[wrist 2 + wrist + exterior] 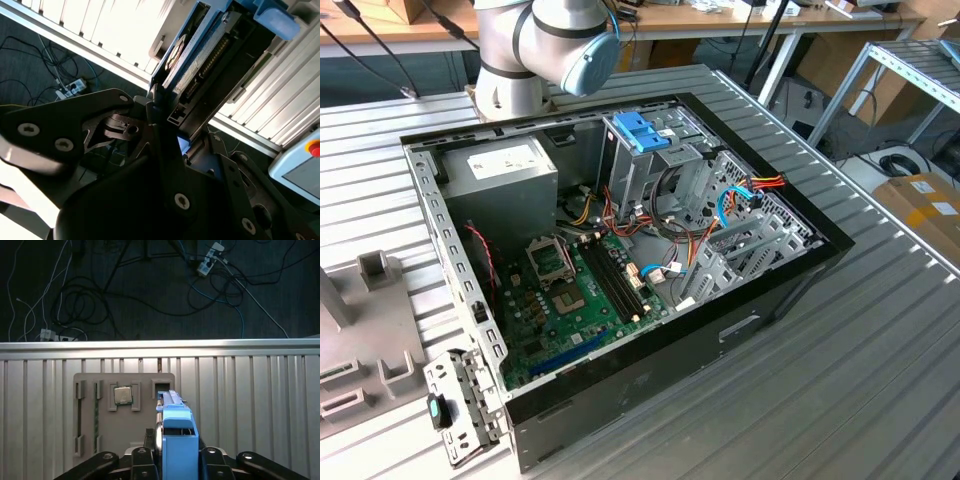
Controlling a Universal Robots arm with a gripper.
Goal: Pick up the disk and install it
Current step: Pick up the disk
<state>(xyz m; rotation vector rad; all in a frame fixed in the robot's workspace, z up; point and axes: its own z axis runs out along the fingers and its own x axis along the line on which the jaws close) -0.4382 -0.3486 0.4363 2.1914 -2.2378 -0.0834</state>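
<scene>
The disk [200,55] is pinched at one end between the closed-in fingers of the gripper [175,125]. With so short a hold it could be tilted or let slip, then jammed against the drive cage [660,170]. The gripper is held above the slatted table [250,405], near a grey tray [125,425], with the disk pointed toward the table.

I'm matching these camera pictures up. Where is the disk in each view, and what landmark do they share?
First wrist view: the disk end-on in the gripper, in front of the grey fixture plate.
Second wrist view: the disk seen lengthwise, reaching out from the gripper.
Exterior view: the arm beside the open computer case.
Shared landmark: the grey fixture plate, at the exterior view's left edge.
</scene>
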